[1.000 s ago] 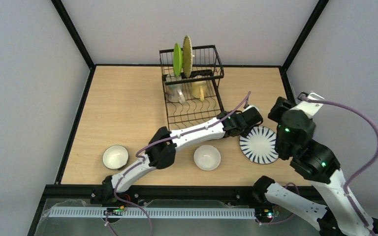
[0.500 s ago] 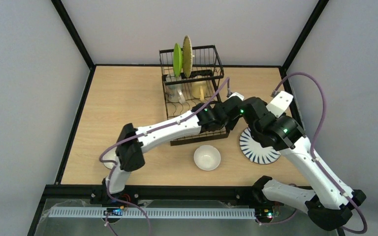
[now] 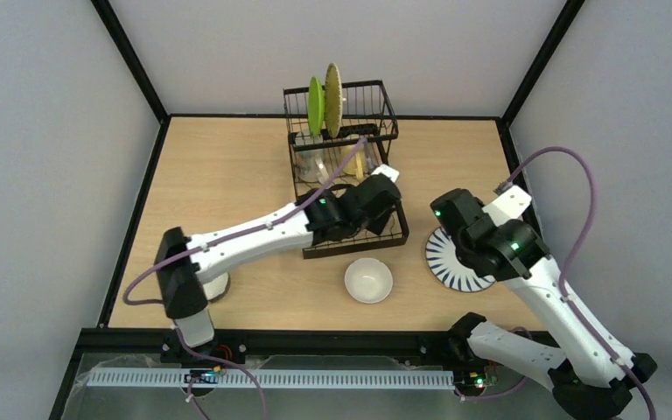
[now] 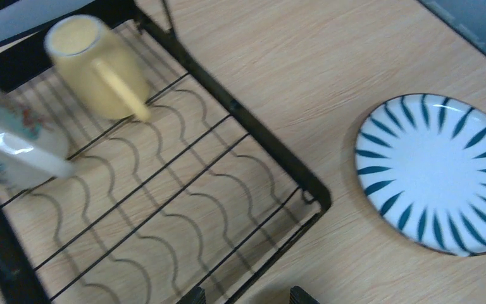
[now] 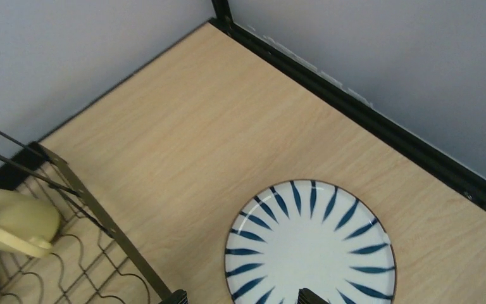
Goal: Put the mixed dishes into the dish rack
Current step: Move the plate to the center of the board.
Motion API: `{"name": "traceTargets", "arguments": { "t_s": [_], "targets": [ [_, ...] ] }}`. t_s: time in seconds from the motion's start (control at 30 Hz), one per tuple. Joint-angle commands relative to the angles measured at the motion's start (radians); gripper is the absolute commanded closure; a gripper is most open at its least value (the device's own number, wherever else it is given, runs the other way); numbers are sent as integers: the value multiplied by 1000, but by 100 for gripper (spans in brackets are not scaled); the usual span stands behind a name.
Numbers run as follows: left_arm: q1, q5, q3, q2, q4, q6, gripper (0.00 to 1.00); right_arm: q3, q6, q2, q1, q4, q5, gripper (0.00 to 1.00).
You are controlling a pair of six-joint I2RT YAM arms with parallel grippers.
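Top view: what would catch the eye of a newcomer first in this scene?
A green plate and a bamboo plate stand on edge in the rack's raised basket, at the far middle of the table. A striped plate lies flat right of the rack, under the open right gripper. The left arm reaches diagonally across to the rack's lower tray.

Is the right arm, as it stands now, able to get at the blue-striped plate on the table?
Probably yes. The right gripper hangs open above the blue-striped plate, which lies flat with nothing on it. The left arm is over the dish rack, out of the way.
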Motion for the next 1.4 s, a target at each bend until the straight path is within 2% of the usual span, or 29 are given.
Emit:
{"name": "traceTargets", "arguments": {
  "t_s": [0.0, 0.2, 0.47, 0.67, 0.93, 1.17, 1.37],
  "targets": [
    [49, -27, -100, -134, 20, -26, 23, -60, 109, 32, -33, -22, -32, 0],
    [83, -14, -258, -274, 56, -63, 19, -143, 14, 76, -174, 113, -170, 0],
    [96, 44, -376, -383, 106, -98, 18, -224, -191, 122, -553, 280, -422, 0],
    [98, 140, -441, -412, 160, -120, 17, -227, -277, 212, -749, 301, -503, 0],
    [98, 216, -473, -403, 200, -120, 13, -265, -311, 284, -885, 382, -579, 0],
    [96, 250, -491, -397, 218, -120, 12, -260, -324, 374, -946, 469, -607, 0],
    [96, 290, -509, -394, 233, -126, 7, -216, -456, 457, -1002, 568, -615, 0]
  ]
}}
